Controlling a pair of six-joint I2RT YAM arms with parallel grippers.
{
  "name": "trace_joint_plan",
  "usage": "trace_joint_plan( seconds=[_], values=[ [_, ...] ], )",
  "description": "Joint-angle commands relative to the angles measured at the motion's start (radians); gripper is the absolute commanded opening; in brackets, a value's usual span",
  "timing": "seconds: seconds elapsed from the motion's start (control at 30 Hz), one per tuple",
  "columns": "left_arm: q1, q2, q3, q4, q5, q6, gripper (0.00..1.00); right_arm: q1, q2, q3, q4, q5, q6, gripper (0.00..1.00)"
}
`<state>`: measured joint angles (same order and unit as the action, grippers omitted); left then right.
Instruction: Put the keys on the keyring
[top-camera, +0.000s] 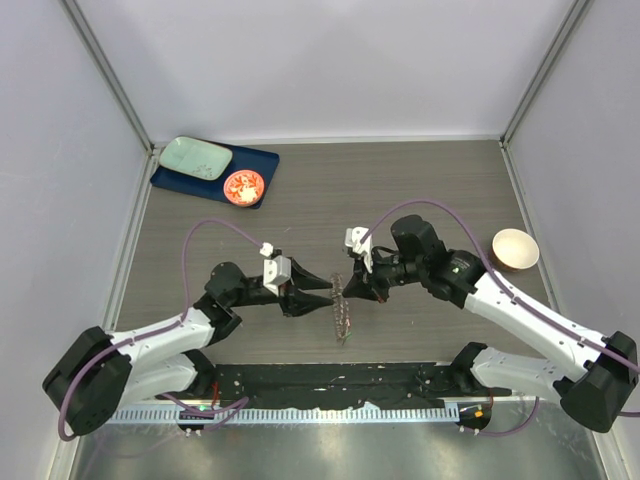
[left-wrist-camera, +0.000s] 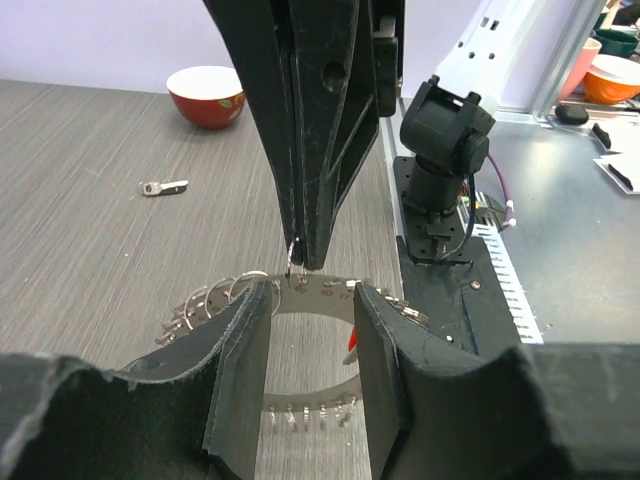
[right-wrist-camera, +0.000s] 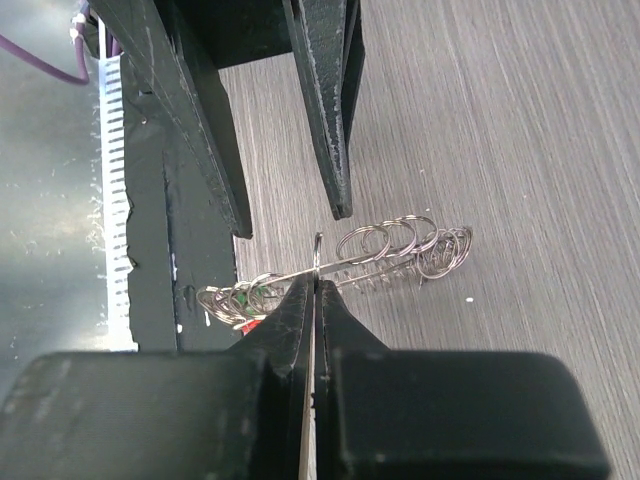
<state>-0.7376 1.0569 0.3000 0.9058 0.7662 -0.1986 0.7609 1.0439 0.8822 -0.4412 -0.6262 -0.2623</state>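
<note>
The keyring (top-camera: 342, 312) is held on edge above the table, between the two arms. It is a flat grey band (left-wrist-camera: 310, 300) fringed with small split rings (right-wrist-camera: 400, 240). My right gripper (right-wrist-camera: 316, 285) is shut on its rim, and in the left wrist view its fingers (left-wrist-camera: 305, 200) come down from above. My left gripper (left-wrist-camera: 312, 300) is open, both fingers on the same side of the band without touching it. A red key head (left-wrist-camera: 352, 343) and a green one (right-wrist-camera: 247, 295) hang at the ring. One small loose key (left-wrist-camera: 163, 187) lies on the table beyond.
A teal tray (top-camera: 196, 157) on a blue mat and an orange-red dish (top-camera: 243, 186) sit at the back left. A beige bowl (top-camera: 515, 249) stands at the right, red on its outside (left-wrist-camera: 207, 95). The black base strip (top-camera: 330, 385) runs along the near edge.
</note>
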Motion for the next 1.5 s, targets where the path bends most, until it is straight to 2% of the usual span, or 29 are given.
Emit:
trace_joint_plan(
  seconds=[0.0,0.2,0.43,0.87,1.23,1.4,1.47],
  values=[
    [-0.002,0.02,0.051,0.038,0.051,-0.001,0.41,0.009,0.007,0.064,-0.004,-0.023,-0.043,0.01],
    [-0.002,0.057,0.067,0.038,0.07,-0.01,0.37,0.014,0.015,0.07,-0.007,-0.032,-0.054,0.01],
    [-0.003,0.097,0.088,0.039,0.096,-0.035,0.27,0.018,0.018,0.072,-0.01,-0.038,-0.055,0.01],
    [-0.003,0.121,0.102,0.039,0.122,-0.065,0.26,0.021,0.018,0.072,-0.013,-0.038,-0.063,0.01],
    [-0.003,0.153,0.117,0.027,0.15,-0.087,0.18,0.025,0.015,0.07,-0.011,-0.043,-0.064,0.01],
    [-0.005,0.16,0.125,0.025,0.16,-0.094,0.11,0.028,0.013,0.069,-0.01,-0.047,-0.064,0.01],
    [-0.005,0.161,0.125,0.024,0.159,-0.096,0.04,0.028,0.015,0.069,-0.008,-0.046,-0.064,0.01]
  ],
)
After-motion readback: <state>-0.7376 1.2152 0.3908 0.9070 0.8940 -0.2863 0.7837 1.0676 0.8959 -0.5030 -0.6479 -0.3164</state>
